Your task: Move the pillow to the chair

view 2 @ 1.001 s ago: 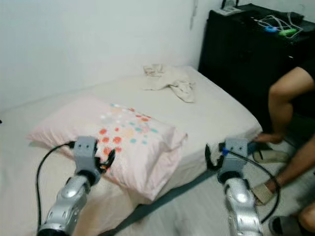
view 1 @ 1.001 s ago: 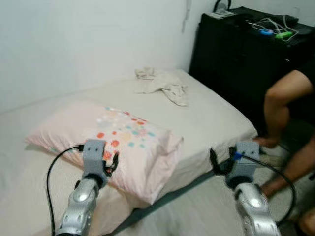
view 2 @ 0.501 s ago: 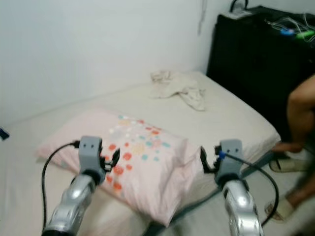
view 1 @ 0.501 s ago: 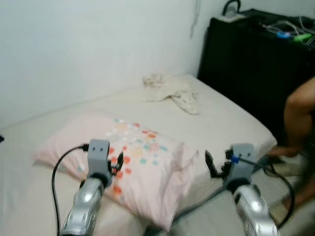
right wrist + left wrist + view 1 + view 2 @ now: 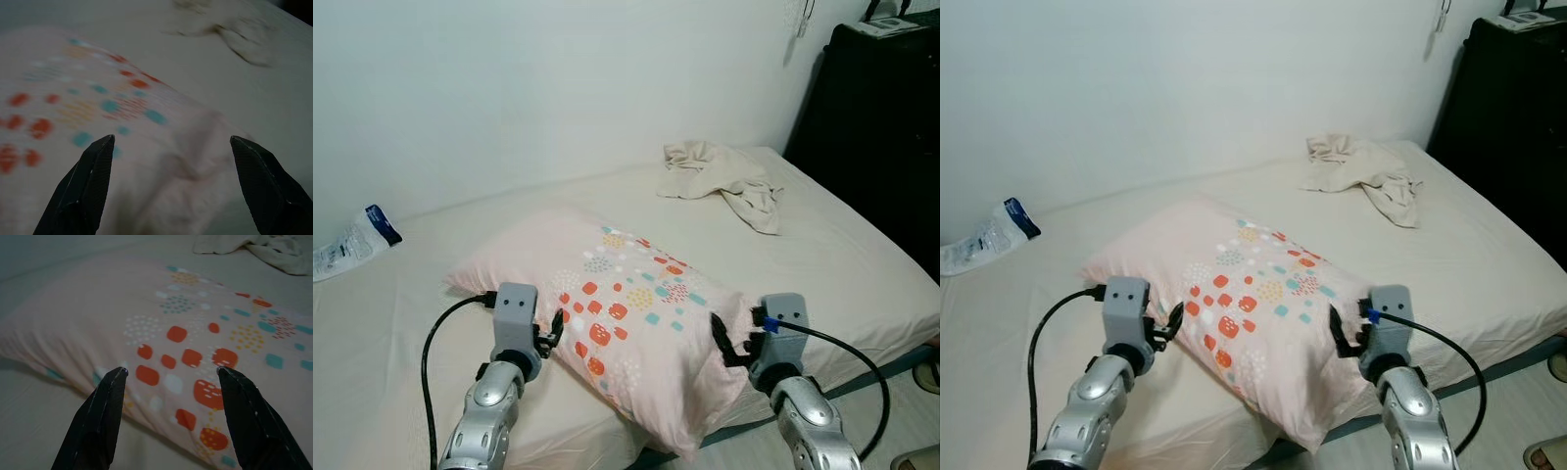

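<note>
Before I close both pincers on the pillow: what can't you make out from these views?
- Pillow: its near edge overhangs the bed; the underside is hidden by its own bulk in the eye views.
- Left pincer and right pincer: both open, but contact with the fabric is unclear.
- Right wrist view: blurred and dark.
- Black cabinet: cut off by the frame edge.
- Packet: label too small to read.

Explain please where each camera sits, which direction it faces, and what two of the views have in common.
Left and right eye views: on the head, looking down at the beige bed; both silver arms show.
Left wrist view: looks between the open left gripper at the pink pillow with coloured squares.
Right wrist view: looks between the open right gripper over the pillow's corner.
Shared: both wrist views show the pillow and the crumpled cream cloth.
</note>
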### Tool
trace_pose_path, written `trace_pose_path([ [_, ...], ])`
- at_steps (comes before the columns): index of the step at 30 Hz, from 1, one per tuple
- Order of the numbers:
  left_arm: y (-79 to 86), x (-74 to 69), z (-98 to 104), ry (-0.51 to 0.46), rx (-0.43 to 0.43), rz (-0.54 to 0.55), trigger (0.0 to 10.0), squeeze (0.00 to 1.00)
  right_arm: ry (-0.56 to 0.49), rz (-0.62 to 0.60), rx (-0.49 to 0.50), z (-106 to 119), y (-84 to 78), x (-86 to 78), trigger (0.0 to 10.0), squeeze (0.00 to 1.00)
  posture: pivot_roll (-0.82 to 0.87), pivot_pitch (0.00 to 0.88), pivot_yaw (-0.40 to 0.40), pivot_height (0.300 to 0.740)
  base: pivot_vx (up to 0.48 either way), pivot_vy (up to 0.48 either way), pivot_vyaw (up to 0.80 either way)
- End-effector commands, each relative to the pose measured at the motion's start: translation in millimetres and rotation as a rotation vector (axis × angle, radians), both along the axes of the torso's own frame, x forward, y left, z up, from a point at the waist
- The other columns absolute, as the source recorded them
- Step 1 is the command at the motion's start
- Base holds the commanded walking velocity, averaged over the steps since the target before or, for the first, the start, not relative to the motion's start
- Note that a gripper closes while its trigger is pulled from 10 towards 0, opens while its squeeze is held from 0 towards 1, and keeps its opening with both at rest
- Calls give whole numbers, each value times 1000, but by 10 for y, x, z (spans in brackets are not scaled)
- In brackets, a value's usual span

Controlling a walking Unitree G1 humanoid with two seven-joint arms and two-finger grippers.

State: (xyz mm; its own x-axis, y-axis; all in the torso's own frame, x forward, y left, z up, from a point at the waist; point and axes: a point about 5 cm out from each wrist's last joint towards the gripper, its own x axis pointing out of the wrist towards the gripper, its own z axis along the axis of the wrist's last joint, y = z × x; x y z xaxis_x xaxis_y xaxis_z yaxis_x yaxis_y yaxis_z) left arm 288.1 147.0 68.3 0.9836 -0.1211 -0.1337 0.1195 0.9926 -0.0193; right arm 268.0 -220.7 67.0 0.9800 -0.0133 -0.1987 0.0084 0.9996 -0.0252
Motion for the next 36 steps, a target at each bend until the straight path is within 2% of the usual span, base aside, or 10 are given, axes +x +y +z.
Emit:
trace_pose_path([
  [1,11,-16,-3,4,16,-5,10000,0,38,-64,53,-78,-72,-8,10000,0,-127,119,74,740,0,0,0],
  [4,10,-13,3,3,22,-10,10000,0,75,-158,161,-163,-178,27,10000,0,-123,120,77,740,0,0,0],
  [7,35,9,6,5,28,2,10000,0,75,-138,205,-185,-144,76,10000,0,-121,119,79,740,0,0,0],
  [10,69,37,4,9,39,22,10000,0,65,-111,208,-166,-100,122,10000,0,-120,118,80,740,0,0,0],
  [13,184,103,-36,40,59,100,10000,0,34,-36,214,-85,31,227,10000,0,-120,111,84,740,0,0,0],
  [17,261,140,-61,59,71,144,10000,0,12,-1,213,-37,92,290,10000,0,-120,105,85,740,0,0,0],
  [25,357,194,-90,89,61,193,10000,0,-22,25,214,39,89,348,10000,0,-126,97,88,740,0,0,0],
  [29,367,213,-96,94,55,206,10000,0,-77,34,212,117,45,340,10000,0,-130,101,89,740,0,0,0],
  [36,328,237,-87,86,46,204,10000,0,-77,73,205,119,71,328,10000,0,-130,107,89,740,0,0,751],
])
